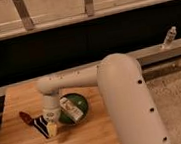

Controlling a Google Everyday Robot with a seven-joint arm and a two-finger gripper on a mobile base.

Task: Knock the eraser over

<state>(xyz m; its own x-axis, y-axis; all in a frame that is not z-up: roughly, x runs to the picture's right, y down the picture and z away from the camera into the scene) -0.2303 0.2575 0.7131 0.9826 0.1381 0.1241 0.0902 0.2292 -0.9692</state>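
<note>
The eraser (pixel 40 127), a small black block with a white stripe, is on the wooden table (pixel 94 141) near its left front, set at a slant. My gripper (pixel 52 128) points down right beside the eraser's right end, touching or nearly touching it. The white arm (pixel 123 97) reaches in from the right and bends down at the wrist (pixel 50 110). A small dark red oval item (pixel 24 117) lies just left of the eraser.
A white-and-brown labelled bottle (pixel 71 109) lies on a dark green round dish (pixel 80 100) just right of the gripper. A small bottle (pixel 169 37) stands on the ledge at far right. A dark wall and railing run behind the table.
</note>
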